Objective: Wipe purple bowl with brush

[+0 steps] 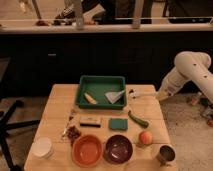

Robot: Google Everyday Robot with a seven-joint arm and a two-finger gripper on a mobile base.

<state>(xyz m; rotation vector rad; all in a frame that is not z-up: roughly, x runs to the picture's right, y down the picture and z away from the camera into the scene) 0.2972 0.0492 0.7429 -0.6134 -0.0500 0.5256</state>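
The purple bowl [119, 148] sits at the table's front edge, just right of the orange bowl [87, 149]. The brush [142, 93] is a slim white stick with a small head pointing left, held level over the table's right side, beside the green tray [101, 80]. My gripper [161, 95] is at the stick's right end, past the table's right edge, and appears shut on it. The white arm [191, 70] rises behind it to the right. The brush is well behind and to the right of the purple bowl.
The tray holds a yellow piece [90, 98] and a pale flat piece [115, 96]. On the wooden table [60, 107] lie a green chilli [138, 119], green sponge [118, 124], flat block [90, 121], orange fruit [145, 137], metal cup [166, 153] and white cup [42, 147].
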